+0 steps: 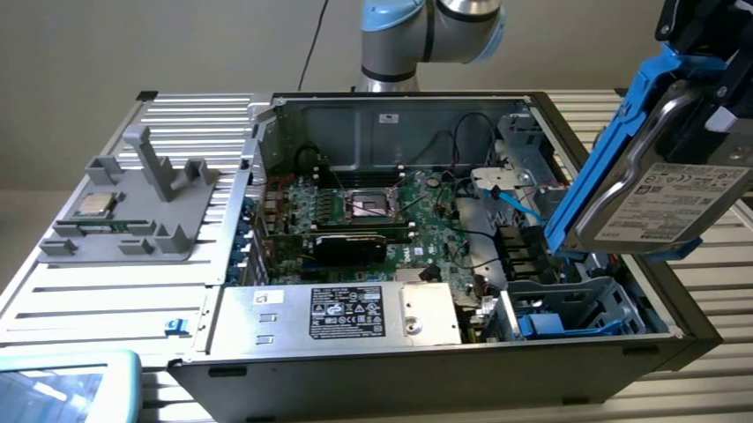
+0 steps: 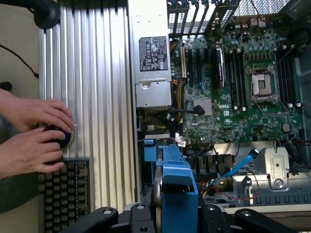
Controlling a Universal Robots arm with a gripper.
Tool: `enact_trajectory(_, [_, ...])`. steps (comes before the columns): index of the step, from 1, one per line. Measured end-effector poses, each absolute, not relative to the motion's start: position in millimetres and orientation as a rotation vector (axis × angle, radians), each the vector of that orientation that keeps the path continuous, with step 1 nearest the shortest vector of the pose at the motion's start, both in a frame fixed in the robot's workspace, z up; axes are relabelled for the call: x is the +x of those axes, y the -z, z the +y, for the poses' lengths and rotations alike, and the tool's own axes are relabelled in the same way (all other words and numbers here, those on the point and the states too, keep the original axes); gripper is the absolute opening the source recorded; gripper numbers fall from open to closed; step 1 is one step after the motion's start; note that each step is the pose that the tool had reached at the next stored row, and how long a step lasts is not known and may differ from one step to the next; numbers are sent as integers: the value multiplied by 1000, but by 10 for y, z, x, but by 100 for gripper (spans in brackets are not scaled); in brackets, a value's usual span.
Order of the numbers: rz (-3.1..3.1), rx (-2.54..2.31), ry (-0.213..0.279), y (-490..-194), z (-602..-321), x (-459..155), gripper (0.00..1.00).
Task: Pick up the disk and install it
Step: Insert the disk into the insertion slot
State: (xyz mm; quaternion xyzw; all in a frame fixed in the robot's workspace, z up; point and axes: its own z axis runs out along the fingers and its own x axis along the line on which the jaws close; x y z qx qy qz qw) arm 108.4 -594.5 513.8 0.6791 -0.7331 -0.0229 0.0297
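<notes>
The pincer (image 1: 704,53), partly closed, is gripping the disk (image 1: 659,176), holding it tilted in the air at the exterior view's right, above the drive bay (image 1: 577,304). I judge its blue rails need squaring with the bay's guides, clear of the blue cable (image 1: 518,201).

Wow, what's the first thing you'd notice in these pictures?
The silver disk with blue rails stands out first, tilted up in the air at the exterior view's right and gripped by the robot's hand. Beside and below it in that view sits an open computer case with a green circuit board inside.
</notes>
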Motion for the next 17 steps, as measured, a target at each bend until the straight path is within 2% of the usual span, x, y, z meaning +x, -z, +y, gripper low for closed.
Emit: enact_trajectory(17, [-2269, 2088, 71, -4828, -5966, 1053, 37])
